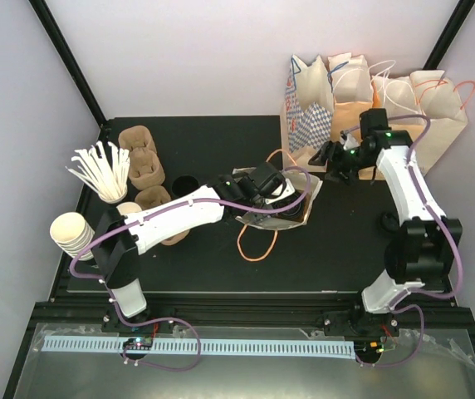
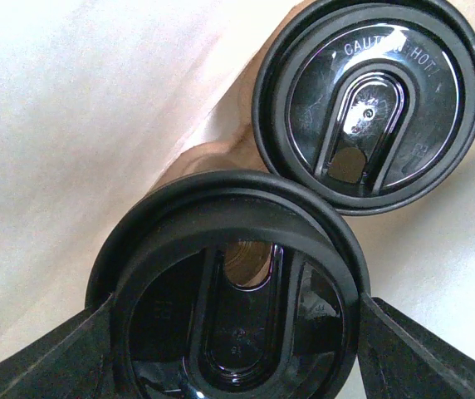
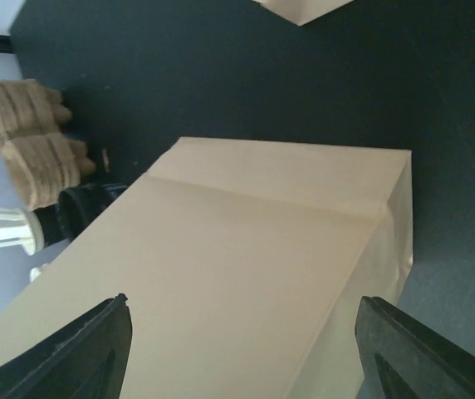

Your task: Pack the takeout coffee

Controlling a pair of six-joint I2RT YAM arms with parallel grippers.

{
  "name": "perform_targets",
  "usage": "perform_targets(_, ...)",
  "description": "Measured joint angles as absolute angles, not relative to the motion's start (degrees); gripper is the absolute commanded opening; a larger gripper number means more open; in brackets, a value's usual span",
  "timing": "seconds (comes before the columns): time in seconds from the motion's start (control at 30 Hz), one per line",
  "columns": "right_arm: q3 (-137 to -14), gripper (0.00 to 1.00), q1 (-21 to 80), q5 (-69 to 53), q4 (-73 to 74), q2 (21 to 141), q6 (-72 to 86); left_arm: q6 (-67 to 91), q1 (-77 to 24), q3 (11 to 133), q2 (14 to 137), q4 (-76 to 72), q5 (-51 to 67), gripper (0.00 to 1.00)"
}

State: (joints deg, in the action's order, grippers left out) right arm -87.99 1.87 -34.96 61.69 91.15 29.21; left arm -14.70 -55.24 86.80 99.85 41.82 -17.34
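Note:
A cream paper bag [image 1: 291,218] with orange handles stands open at the table's middle. My left gripper [image 1: 269,189] reaches into it. In the left wrist view my left gripper [image 2: 233,341] is shut on a cup topped by a round black lid [image 2: 229,291], one finger on each side. The cup's printed side is hidden under the lid. A second black-lidded cup [image 2: 370,104], marked "CAUTION HOT", stands right behind it inside the bag [image 2: 96,125]. My right gripper [image 1: 327,158] is open and empty beside the bag's right side; in its own view the right gripper [image 3: 242,341] spans the bag's wall [image 3: 246,266].
Several paper bags [image 1: 370,100] stand at the back right. Pulp cup carriers [image 1: 142,162], white stirrers in a holder [image 1: 100,170], a stack of cream cups [image 1: 71,233] and a black cup [image 1: 185,183] are at the left. An orange handle loop [image 1: 258,241] lies in front of the bag.

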Motion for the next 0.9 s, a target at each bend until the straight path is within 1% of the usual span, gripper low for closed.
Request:
perform_targets(0.1, -86.98, 0.72, 2.11, -34.68, 59.11, 95.88, 28.8, -14.87, -55.24, 86.46, 99.85, 41.43, -18.04, 0.41)
perform_targets(0.2, -85.49, 0.67, 2.94, -34.65, 56.45, 98.56, 28.58, -15.05, -55.24, 85.86, 99.85, 40.42, -19.07, 0.41)
perform_targets(0.3, -84.38, 0.65, 4.64, -35.09, 53.36, 101.12, 28.56, -15.07, -55.24, 85.56, 99.85, 39.97, -20.03, 0.41)
perform_targets(0.53, -87.59, 0.65, 7.46, -37.04, 48.62, 112.57, 26.52, -14.81, -55.24, 84.73, 99.88, 39.13, -20.43, 0.41)
perform_targets(0.57, -89.17, 0.65, 8.03, -37.71, 47.59, 116.29, 25.17, -14.76, -55.27, 83.99, 99.88, 39.05, -20.38, 0.41)
perform_targets(0.9, -95.72, 0.65, 14.39, -43.09, 47.33, 126.37, 16.71, -13.93, -55.64, 81.32, 99.81, 39.66, -19.05, 0.41)
